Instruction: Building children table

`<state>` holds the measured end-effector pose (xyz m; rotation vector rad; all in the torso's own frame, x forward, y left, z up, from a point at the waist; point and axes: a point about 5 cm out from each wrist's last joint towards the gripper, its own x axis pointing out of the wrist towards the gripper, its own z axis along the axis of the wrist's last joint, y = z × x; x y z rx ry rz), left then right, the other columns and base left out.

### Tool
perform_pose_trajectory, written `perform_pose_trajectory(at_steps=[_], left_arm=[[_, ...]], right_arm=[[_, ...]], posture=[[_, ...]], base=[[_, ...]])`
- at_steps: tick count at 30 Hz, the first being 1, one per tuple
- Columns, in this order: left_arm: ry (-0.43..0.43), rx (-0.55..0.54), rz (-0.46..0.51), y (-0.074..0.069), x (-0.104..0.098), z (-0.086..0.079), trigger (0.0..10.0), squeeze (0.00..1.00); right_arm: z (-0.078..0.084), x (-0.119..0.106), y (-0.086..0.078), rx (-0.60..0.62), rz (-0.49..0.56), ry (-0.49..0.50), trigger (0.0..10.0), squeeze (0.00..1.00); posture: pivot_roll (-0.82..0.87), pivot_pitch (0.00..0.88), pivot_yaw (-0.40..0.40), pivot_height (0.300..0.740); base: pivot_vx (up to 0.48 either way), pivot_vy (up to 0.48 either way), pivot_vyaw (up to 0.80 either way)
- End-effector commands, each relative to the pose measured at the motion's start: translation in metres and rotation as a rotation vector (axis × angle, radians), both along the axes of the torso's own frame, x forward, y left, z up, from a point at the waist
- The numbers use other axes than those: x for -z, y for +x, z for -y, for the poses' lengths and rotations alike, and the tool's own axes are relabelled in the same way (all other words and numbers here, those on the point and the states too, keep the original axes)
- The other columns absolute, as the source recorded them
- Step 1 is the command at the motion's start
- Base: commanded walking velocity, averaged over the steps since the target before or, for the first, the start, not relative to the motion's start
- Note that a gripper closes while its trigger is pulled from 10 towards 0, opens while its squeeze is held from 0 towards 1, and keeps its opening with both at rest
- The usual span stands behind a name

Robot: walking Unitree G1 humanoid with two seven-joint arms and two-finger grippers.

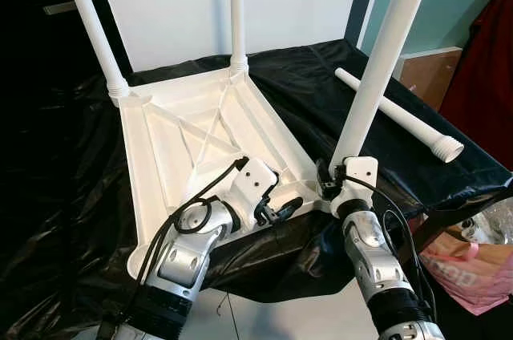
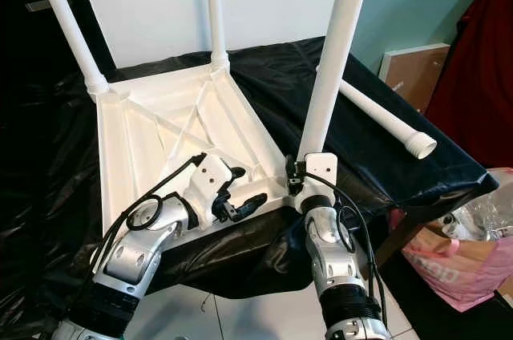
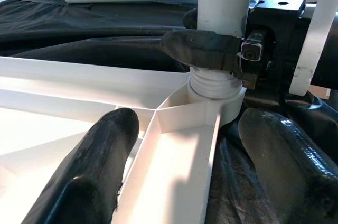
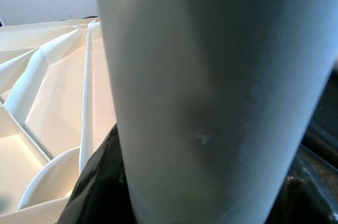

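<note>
The white table top (image 1: pixel 184 139) lies upside down on a black-draped surface. Two white legs (image 1: pixel 92 23) (image 1: pixel 236 11) stand in its far corners. A third leg (image 1: pixel 385 59) stands upright in the near right corner socket, its threaded end (image 3: pixel 214 84) partly showing. My right gripper (image 1: pixel 335 184) is shut on this leg just above the thread, and one black finger (image 3: pixel 203 49) wraps it. My left gripper (image 1: pixel 282 200) is open, its fingers on either side of the near rim beside that corner. A fourth leg (image 1: pixel 401 115) lies loose on the cloth to the right.
The black cloth (image 1: pixel 64 196) hangs over the near edge toward the pale floor. On the floor to the right sits a pink bag (image 1: pixel 473 276). A brown board (image 1: pixel 429 75) and a red fabric (image 1: pixel 489 59) stand at the far right.
</note>
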<state>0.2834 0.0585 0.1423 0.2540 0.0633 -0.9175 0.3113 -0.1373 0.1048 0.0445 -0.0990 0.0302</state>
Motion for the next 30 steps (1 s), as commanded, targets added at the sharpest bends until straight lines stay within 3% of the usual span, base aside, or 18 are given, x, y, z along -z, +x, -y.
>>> perform_pose_trajectory(at_steps=[1,9,10,11,19,20,25,27,30], left_arm=[[0.0,-0.046,-0.006,0.002,0.003,-0.002,10.0,0.0],[0.0,-0.067,-0.008,0.004,0.002,-0.006,10.0,0.0],[0.002,-0.074,-0.009,0.005,0.003,-0.007,10.0,0.0],[0.001,-0.082,-0.011,0.005,0.003,-0.008,10.0,0.0],[0.015,-0.173,-0.028,0.015,0.006,-0.016,10.0,0.0],[0.027,-0.204,-0.035,0.019,0.007,-0.019,10.0,0.0],[0.073,-0.265,-0.044,0.028,0.011,-0.025,10.0,0.0],[0.14,-0.381,-0.059,0.042,0.015,-0.036,10.0,0.0],[0.159,-0.414,-0.07,0.046,0.017,-0.04,10.0,0.0]], right_arm=[[0.003,0.008,-0.003,0.03,-0.041,0.026,10.0,0.0],[0.001,0.002,-0.004,0.026,-0.007,0.019,10.0,0.0],[0.001,0.002,-0.005,0.02,-0.001,0.024,10.0,0.54],[0.001,0.001,-0.006,0.008,0.008,0.024,10.0,1.0],[0.009,-0.003,-0.009,-0.029,0.041,0.011,10.0,1.0],[0.011,-0.003,-0.011,-0.034,0.043,0.007,10.0,0.0],[0.015,-0.001,-0.013,-0.041,0.038,-0.003,10.0,0.0],[0.02,0.0,-0.015,-0.041,0.031,-0.014,10.0,0.0],[0.021,0.0,-0.015,-0.036,0.033,-0.014,10.0,0.0]], posture=[[-0.06,0.0,-0.002,0.74],[-0.05,0.0,-0.006,0.74],[-0.05,0.0,-0.009,0.74],[-0.05,0.0,-0.009,0.74],[-0.06,0.0,-0.014,0.74],[-0.06,0.0,-0.015,0.74],[-0.06,0.0,-0.015,0.74],[-0.07,0.0,-0.009,0.74],[-0.08,0.0,-0.005,0.74]], base=[[0.0,0.0,0.0],[0.0,0.0,0.0],[0.0,0.0,0.0],[0.0,0.0,0.0],[0.0,0.0,0.0],[0.0,0.0,0.0],[0.0,0.0,0.0],[0.0,0.0,0.0],[0.0,0.0,0.0]])
